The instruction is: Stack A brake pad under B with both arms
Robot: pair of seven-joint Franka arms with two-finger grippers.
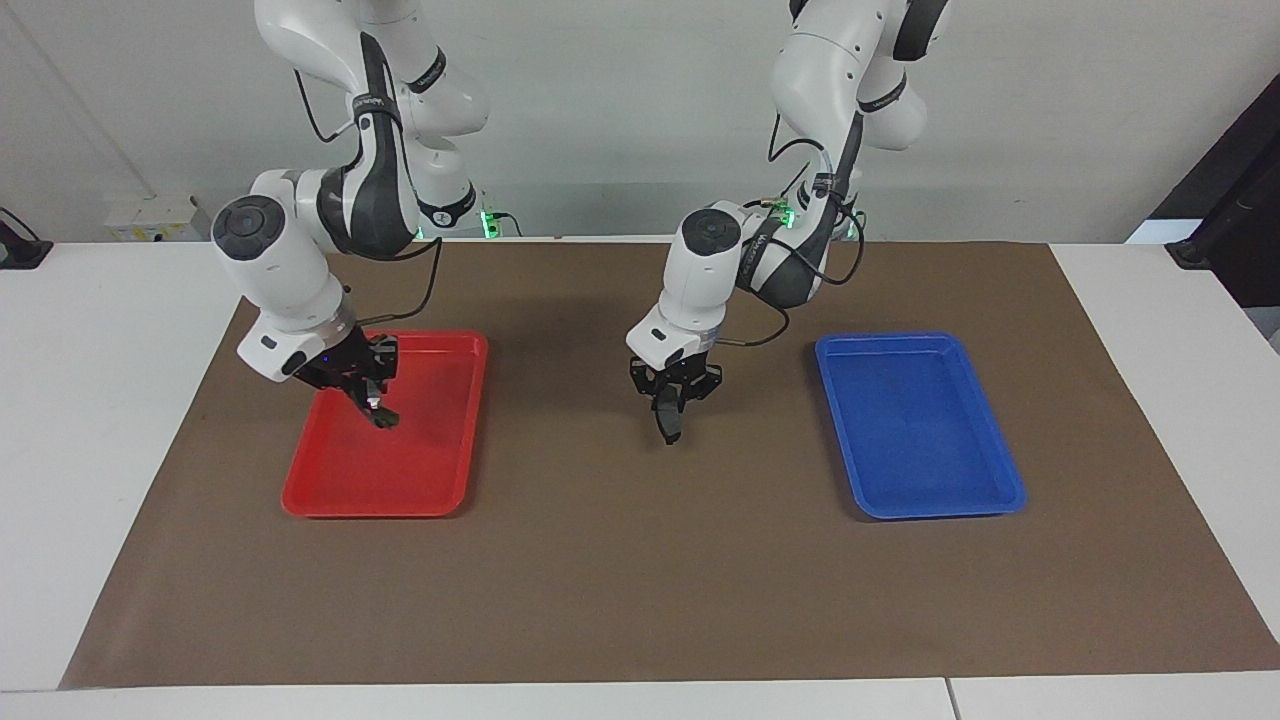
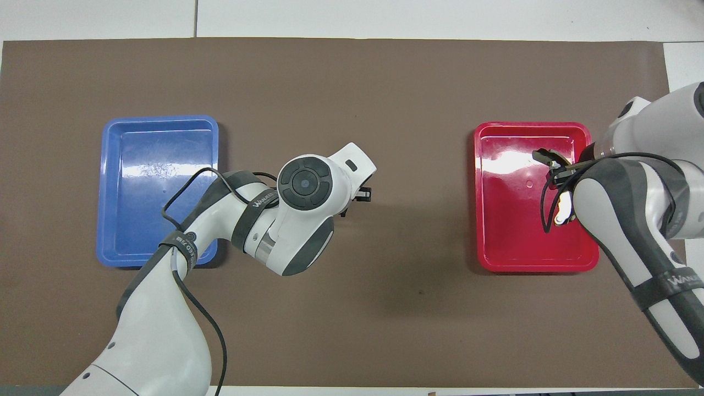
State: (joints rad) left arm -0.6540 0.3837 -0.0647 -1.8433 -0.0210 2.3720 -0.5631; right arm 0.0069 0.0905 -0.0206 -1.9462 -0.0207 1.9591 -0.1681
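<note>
My left gripper point(image 1: 672, 400) hangs over the brown mat between the two trays. It is shut on the A brake pad point(image 1: 667, 426), a plain dark curved piece that hangs down just above the mat. In the overhead view my left wrist hides the pad. My right gripper point(image 1: 372, 400) is over the red tray point(image 1: 400, 475). It is shut on B point(image 1: 384, 418), a dark piece with a light glint, held well above the tray floor. B also shows in the overhead view point(image 2: 544, 156).
A blue tray point(image 1: 920, 430) lies on the mat toward the left arm's end, with nothing in it. The red tray point(image 2: 511, 236) holds nothing else. The brown mat point(image 1: 640, 580) covers most of the white table.
</note>
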